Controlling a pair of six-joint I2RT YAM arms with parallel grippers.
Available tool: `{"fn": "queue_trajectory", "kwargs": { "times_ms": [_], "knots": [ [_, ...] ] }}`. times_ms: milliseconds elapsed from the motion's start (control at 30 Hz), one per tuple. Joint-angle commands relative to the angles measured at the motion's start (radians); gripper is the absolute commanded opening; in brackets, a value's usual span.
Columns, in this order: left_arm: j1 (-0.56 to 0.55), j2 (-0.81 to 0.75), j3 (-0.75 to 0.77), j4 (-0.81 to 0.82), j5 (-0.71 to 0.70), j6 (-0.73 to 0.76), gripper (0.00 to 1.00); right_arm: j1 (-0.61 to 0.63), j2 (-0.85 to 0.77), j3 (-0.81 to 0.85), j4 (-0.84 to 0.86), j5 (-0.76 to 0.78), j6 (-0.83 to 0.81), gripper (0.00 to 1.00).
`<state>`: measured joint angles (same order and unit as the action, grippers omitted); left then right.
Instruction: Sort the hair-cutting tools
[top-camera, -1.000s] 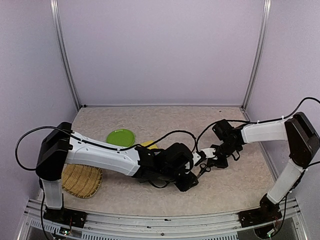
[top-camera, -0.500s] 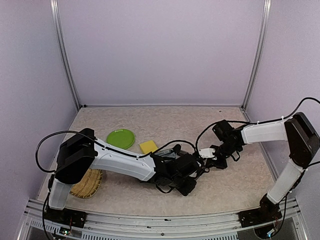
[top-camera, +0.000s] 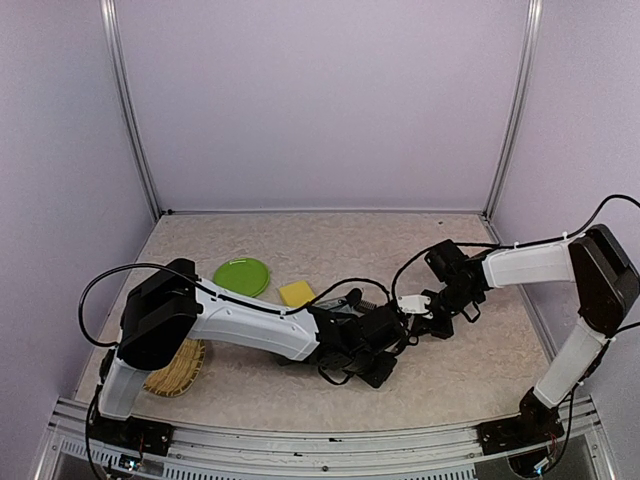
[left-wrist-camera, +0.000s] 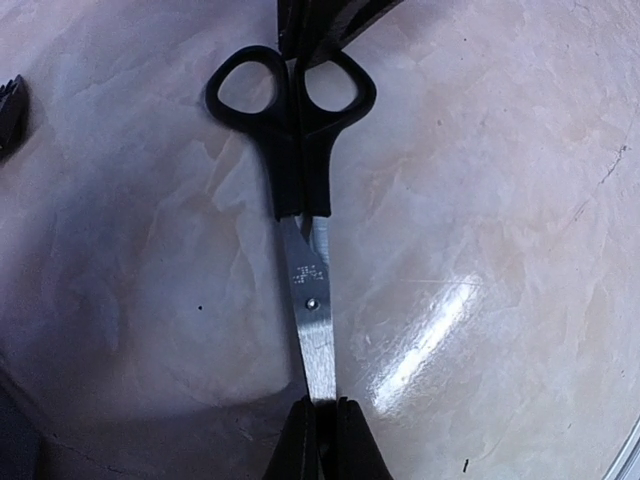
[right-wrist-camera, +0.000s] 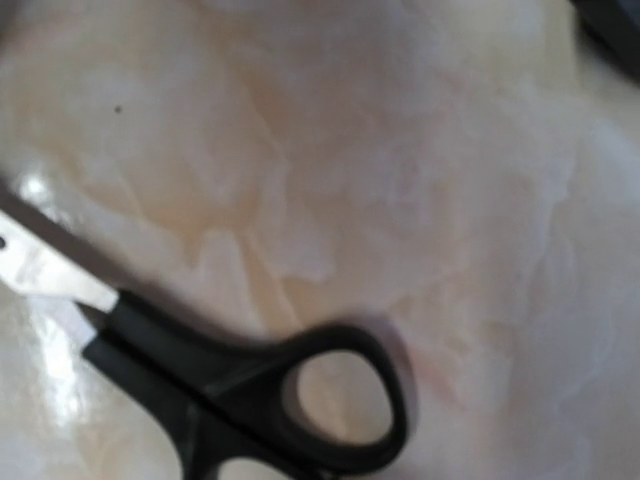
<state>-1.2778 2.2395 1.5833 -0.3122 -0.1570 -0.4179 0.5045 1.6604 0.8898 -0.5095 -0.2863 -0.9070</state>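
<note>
My left arm (top-camera: 250, 325) stretches low to the right, left gripper (left-wrist-camera: 322, 432) clamped on black-handled silver-bladed scissors' (left-wrist-camera: 313, 320) tip; my right gripper (top-camera: 413, 315) faces it, closed.

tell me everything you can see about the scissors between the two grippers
The scissors are small, with two black plastic-looking loop handles and silver metal blades joined by a pivot screw, nearly closed. The left gripper has its jaws shut on the blade tip; the right gripper pinches the handles between the loops. Beneath is the beige marbled table; contact unclear.
</note>
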Motion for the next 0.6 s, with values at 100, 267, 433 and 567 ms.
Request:
{"fn": "queue_trajectory", "kwargs": {
  "times_ms": [100,267,433,567],
  "knots": [
    [0.005,-0.016,-0.02,-0.04,0.004,0.008,0.0,0.01,0.001,-0.005,-0.179,-0.058,0.016,0.03],
    [0.006,-0.087,-0.08,0.02,0.024,0.035,0.0,-0.017,-0.135,0.073,-0.308,-0.176,0.009,0.22],
    [0.02,-0.155,-0.15,0.097,0.092,0.032,0.0,-0.021,-0.214,0.097,-0.378,-0.227,-0.01,0.34],
    [0.038,-0.197,-0.2,0.154,0.18,0.031,0.0,-0.021,-0.241,0.044,-0.338,-0.216,-0.017,0.37]
  ]
}}
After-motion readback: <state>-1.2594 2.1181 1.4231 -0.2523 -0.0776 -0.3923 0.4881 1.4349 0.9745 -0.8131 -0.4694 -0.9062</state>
